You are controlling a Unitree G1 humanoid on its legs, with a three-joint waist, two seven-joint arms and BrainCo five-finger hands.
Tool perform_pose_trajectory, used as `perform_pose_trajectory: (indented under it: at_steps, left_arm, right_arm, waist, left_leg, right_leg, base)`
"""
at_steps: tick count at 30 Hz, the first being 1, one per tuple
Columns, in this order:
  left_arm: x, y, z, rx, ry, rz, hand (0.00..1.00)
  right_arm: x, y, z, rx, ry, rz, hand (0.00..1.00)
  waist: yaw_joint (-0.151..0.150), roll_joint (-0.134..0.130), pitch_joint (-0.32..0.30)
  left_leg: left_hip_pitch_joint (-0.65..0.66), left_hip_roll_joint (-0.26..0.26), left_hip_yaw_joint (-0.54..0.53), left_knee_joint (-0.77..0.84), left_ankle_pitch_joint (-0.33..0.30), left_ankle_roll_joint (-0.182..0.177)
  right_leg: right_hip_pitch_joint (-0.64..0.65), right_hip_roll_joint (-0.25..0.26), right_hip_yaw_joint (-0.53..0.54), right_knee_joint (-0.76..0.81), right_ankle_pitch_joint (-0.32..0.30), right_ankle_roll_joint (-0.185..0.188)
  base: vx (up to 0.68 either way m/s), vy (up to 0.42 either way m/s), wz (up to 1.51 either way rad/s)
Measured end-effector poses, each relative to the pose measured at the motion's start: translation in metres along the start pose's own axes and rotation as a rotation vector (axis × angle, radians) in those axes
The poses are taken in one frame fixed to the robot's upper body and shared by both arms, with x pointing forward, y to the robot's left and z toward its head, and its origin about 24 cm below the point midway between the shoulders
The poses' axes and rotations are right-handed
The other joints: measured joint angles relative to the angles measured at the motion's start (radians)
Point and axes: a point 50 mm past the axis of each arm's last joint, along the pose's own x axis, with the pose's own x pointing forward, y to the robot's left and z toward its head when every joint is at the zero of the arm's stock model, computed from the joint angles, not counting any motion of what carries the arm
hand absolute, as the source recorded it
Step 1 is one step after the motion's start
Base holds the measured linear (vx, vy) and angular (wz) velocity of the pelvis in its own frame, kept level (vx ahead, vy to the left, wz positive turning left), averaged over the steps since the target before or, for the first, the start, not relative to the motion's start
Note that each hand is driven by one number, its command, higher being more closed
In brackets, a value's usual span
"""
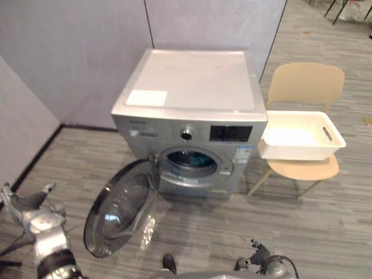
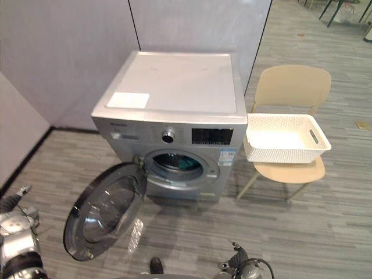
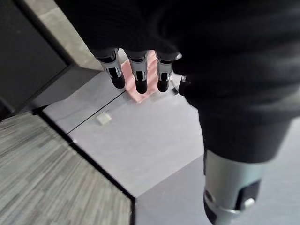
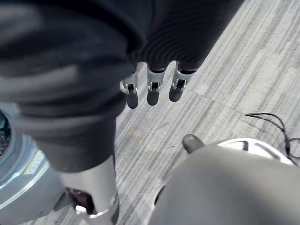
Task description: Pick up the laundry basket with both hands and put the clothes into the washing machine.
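Note:
A white perforated laundry basket [image 1: 302, 136] rests on a beige chair [image 1: 306, 87] just right of the silver washing machine [image 1: 192, 93]. The machine's round door [image 1: 119, 209] hangs wide open to the left, and something teal shows inside the drum [image 1: 192, 159]. The basket's inside looks white; I cannot tell whether cloth lies in it. My left hand [image 1: 36, 220] hovers low at the left, near the open door, with its fingers [image 3: 137, 71] straight and nothing in them. Low in front of the machine is my right hand [image 1: 260, 254], its fingers [image 4: 153, 89] relaxed over bare floor. Both hands are far from the basket.
Grey partition walls [image 1: 75, 52] stand behind and left of the machine, forming a corner. The open door juts out over the wood-look floor [image 1: 325, 226] between my hands. A dark black strip runs along the left wall's base. Black chair legs [image 1: 340, 9] show far back right.

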Motion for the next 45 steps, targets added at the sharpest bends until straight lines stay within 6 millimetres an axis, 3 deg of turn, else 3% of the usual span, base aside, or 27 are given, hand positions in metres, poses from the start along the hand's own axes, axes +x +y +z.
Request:
perform_pose_trajectory:
  at_steps: [3,6,10,15,17,25,28,30,33,34,35,36,38,39,41,42,45]
  left_arm:
    - [0.017,-0.009,0.036,-0.063,-0.045,-0.038,0.0]
    - [0.02,-0.032,0.069,-0.083,-0.099,-0.127,0.0]
    - [0.014,-0.058,0.119,-0.13,-0.211,-0.211,0.0]
    - [0.007,-0.081,0.148,-0.228,-0.216,-0.321,0.0]
    - [0.002,-0.091,0.166,-0.253,-0.248,-0.393,0.0]
    - [0.011,-0.085,0.16,-0.101,-0.27,-0.427,0.0]
    - [0.013,-0.082,0.143,-0.092,-0.241,-0.453,0.0]
    - [0.014,-0.079,0.119,-0.084,-0.189,-0.453,0.0]
    - [0.002,-0.065,0.024,-0.02,-0.012,-0.489,0.0]
    - [-0.021,-0.062,-0.033,0.046,0.108,-0.528,0.0]
    - [-0.041,-0.058,-0.071,0.105,0.2,-0.562,0.0]
    - [-0.064,-0.05,-0.107,0.164,0.303,-0.588,0.0]
    - [-0.129,-0.031,-0.183,0.314,0.59,-0.68,0.0]
    - [-0.15,-0.028,-0.2,0.338,0.667,-0.712,0.0]
    - [-0.219,-0.021,-0.236,0.377,0.877,-0.817,0.0]
    - [-0.234,-0.023,-0.241,0.377,0.911,-0.846,0.0]
    - [-0.224,-0.024,-0.237,0.421,0.853,-0.848,0.0]
  right_arm:
    - [0.001,0.001,0.016,0.03,-0.062,-0.009,0.0]
    - [-0.002,-0.003,0.031,0.074,-0.139,-0.031,0.0]
    - [-0.004,-0.005,0.05,0.119,-0.22,-0.046,0.0]
    - [-0.007,-0.009,0.064,0.148,-0.28,-0.07,0.0]
    - [-0.009,-0.009,0.074,0.173,-0.324,-0.07,0.0]
    - [-0.02,0.0,0.105,0.127,-0.48,-0.005,0.0]
    - [-0.021,-0.002,0.108,0.107,-0.496,0.004,0.0]
    - [-0.021,-0.005,0.107,0.082,-0.493,0.007,0.0]
    - [-0.02,-0.006,0.101,0.077,-0.463,0.001,0.0]
    - [-0.019,-0.01,0.093,0.091,-0.432,-0.012,0.0]
    - [-0.019,-0.011,0.087,0.093,-0.412,-0.014,0.0]
    - [-0.018,-0.01,0.084,0.088,-0.398,-0.016,0.0]
    - [-0.017,-0.013,0.068,0.113,-0.344,-0.036,0.0]
    - [-0.016,-0.012,0.062,0.125,-0.318,-0.035,0.0]
    - [-0.012,-0.009,0.044,0.155,-0.238,-0.03,0.0]
    - [-0.011,-0.007,0.039,0.157,-0.217,-0.024,0.0]
    - [-0.009,0.002,0.031,0.164,-0.17,0.004,0.0]
  waist:
    - [0.005,-0.044,0.033]
    - [0.023,-0.063,0.076]
    - [0.028,-0.081,0.137]
    - [0.031,-0.092,0.185]
    - [0.052,-0.095,0.202]
    - [0.052,-0.099,0.204]
    - [0.051,-0.097,0.2]
    - [0.044,-0.084,0.188]
    - [0.043,-0.039,0.138]
    - [0.046,-0.005,0.112]
    - [0.051,0.012,0.099]
    - [0.051,0.024,0.088]
    - [0.05,0.028,0.073]
    - [0.051,0.025,0.06]
    - [0.051,0.004,0.035]
    - [0.05,-0.001,0.027]
    - [0.049,0.0,0.003]
  left_leg:
    - [-0.073,0.034,0.029,0.001,0.023,-0.019]
    - [-0.114,0.062,0.032,0.001,0.06,-0.023]
    - [-0.189,0.087,0.017,0.002,0.1,-0.006]
    - [-0.241,0.089,-0.002,0.002,0.114,0.006]
    - [-0.254,0.093,-0.002,0.002,0.114,0.006]
    - [-0.254,0.112,0.026,0.002,0.113,0.004]
    - [-0.232,0.115,0.053,0.002,0.109,0.0]
    - [-0.213,0.116,0.061,0.002,0.104,-0.006]
    - [-0.156,0.112,0.108,0.002,0.076,-0.014]
    - [-0.132,0.111,0.123,0.002,0.064,-0.019]
    - [-0.109,0.111,0.135,0.003,0.053,-0.026]
    - [-0.095,0.112,0.139,0.017,0.039,-0.029]
    - [-0.062,0.12,0.138,0.054,0.01,-0.039]
    - [-0.059,0.122,0.138,0.057,0.004,-0.04]
    - [-0.032,0.119,0.139,0.06,-0.005,-0.041]
    - [-0.023,0.118,0.139,0.058,-0.007,-0.042]
    - [0.008,0.122,0.156,0.046,-0.011,-0.046]
  right_leg:
    - [-0.082,0.021,-0.001,0.018,0.001,-0.015]
    - [-0.127,0.045,-0.004,0.03,0.006,-0.037]
    - [-0.189,0.064,-0.032,0.05,0.0,-0.048]
    - [-0.227,0.064,-0.049,0.053,-0.001,-0.049]
    - [-0.239,0.068,-0.05,0.048,-0.001,-0.049]
    - [-0.25,0.092,-0.026,0.028,0.002,-0.056]
    - [-0.248,0.098,0.001,0.025,0.003,-0.057]
    - [-0.231,0.104,0.013,0.008,0.009,-0.055]
    - [-0.213,0.107,0.057,0.007,0.004,-0.049]
    - [-0.198,0.107,0.065,0.007,-0.001,-0.046]
    - [-0.185,0.11,0.075,0.007,-0.005,-0.044]
    - [-0.169,0.112,0.08,0.006,-0.014,-0.042]
    - [-0.124,0.114,0.08,0.011,-0.039,-0.038]
    - [-0.12,0.114,0.079,0.013,-0.045,-0.037]
    - [-0.09,0.112,0.08,0.009,-0.054,-0.031]
    - [-0.086,0.113,0.083,0.008,-0.057,-0.03]
    - [-0.072,0.127,0.111,-0.005,-0.066,-0.028]
  base:
    - [-0.05,-0.076,-0.02]
    - [-0.03,-0.099,-0.07]
    - [0.01,-0.078,0.1]
    - [0.04,-0.029,0.09]
    - [0.04,-0.015,-0.01]
    - [0.02,-0.02,-0.11]
    - [0.02,-0.005,-0.26]
    - [0.04,-0.001,-0.23]
    - [0.09,0.017,-0.43]
    - [0.14,0.028,-0.31]
    - [0.15,0.025,-0.29]
    - [0.18,0.019,-0.19]
    - [0.14,-0.001,-0.02]
    - [0.12,-0.004,0.03]
    - [0.12,0.017,0.05]
    - [0.04,0.021,0.08]
    - [0.0,0.006,-0.16]
